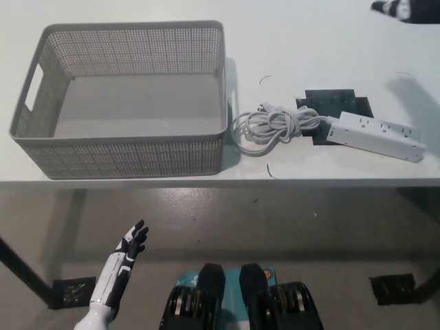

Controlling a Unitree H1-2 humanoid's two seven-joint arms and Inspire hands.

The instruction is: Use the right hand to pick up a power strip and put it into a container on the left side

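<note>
Only the head view here: our power strip [375,136] lies flat at the right of the white tabletop [309,41], its coiled cord [271,127] trailing toward the grey basket [221,82] on the left, which has nothing in it. Our right hand [402,9] barely pokes in at the top right corner, can't tell if it's released or clenched. Left hand [127,251] hangs low, fingers spread, grasping nothing. We'd call this the reach step; next we need to come down over the strip and grip it.

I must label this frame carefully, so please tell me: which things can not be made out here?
- Right hand, head view: cut off by the top edge, so open or shut is unclear.
- Basket near inside wall: hidden by its own rim.
- Strip socket details: too small.
- Left hand: fully visible, open, below the table.
</note>
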